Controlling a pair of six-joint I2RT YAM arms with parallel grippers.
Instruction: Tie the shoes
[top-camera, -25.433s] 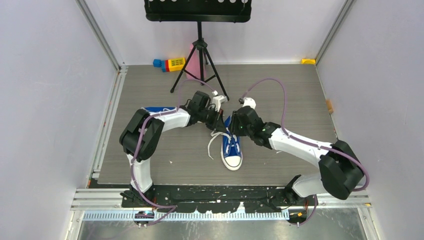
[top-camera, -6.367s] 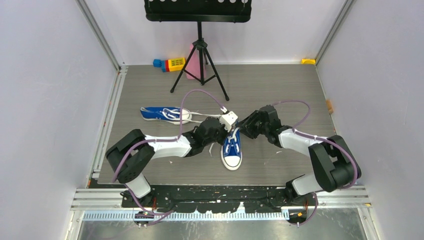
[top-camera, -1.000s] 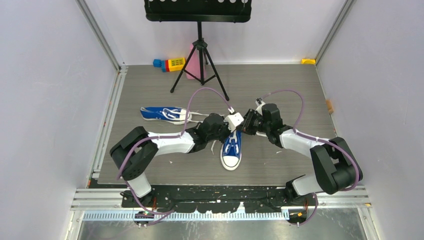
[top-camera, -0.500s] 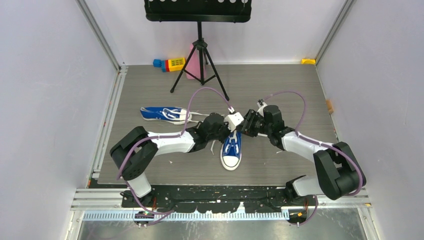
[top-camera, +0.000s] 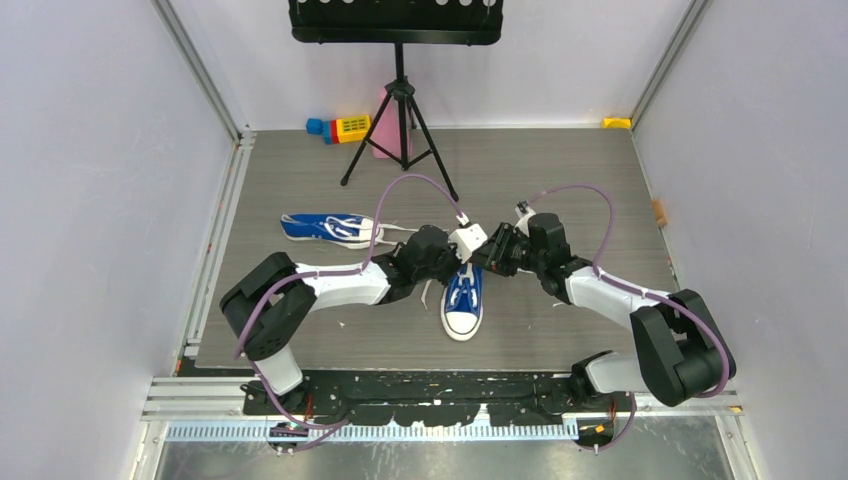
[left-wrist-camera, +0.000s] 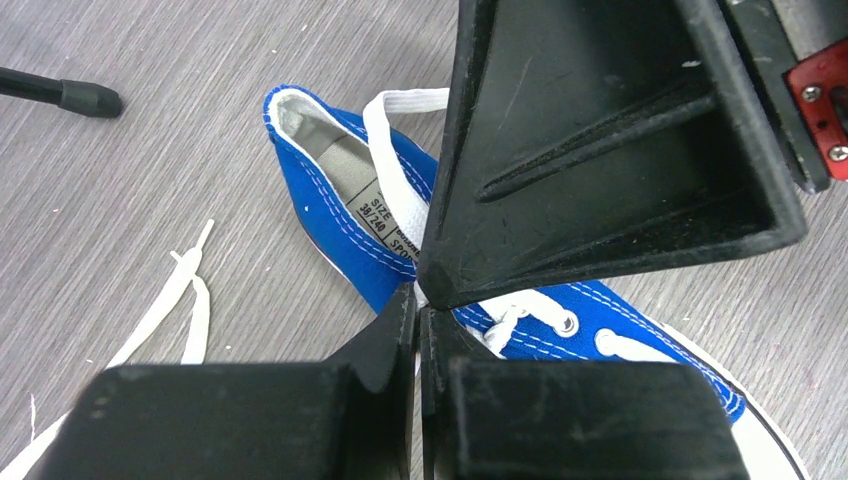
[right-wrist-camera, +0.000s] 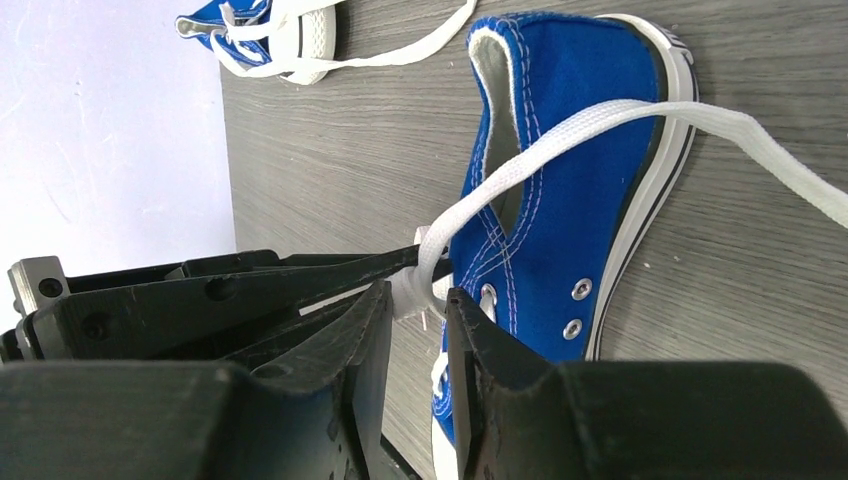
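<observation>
One blue sneaker (top-camera: 462, 300) lies mid-table with its white toe toward me; it also shows in the left wrist view (left-wrist-camera: 340, 210) and the right wrist view (right-wrist-camera: 570, 200). The other sneaker (top-camera: 330, 228) lies on its side to the left and also shows in the right wrist view (right-wrist-camera: 270, 25). Both grippers meet over the near shoe's heel. My left gripper (top-camera: 466, 260) (left-wrist-camera: 418, 300) is shut on the white lace (left-wrist-camera: 395, 160). My right gripper (top-camera: 486, 257) (right-wrist-camera: 420, 300) has its jaws narrowly apart with that lace (right-wrist-camera: 600, 120) between the tips.
A black music stand tripod (top-camera: 400, 130) stands at the back. Coloured toy blocks (top-camera: 340, 127) lie beside it. A small yellow object (top-camera: 617, 123) sits in the back right corner. A loose lace end (left-wrist-camera: 170, 300) lies on the table left of the shoe. Pale walls close in on both sides.
Over 25 seconds both grippers turned above the near shoe's heel. In the last second my right gripper held its place; the shoes stayed put.
</observation>
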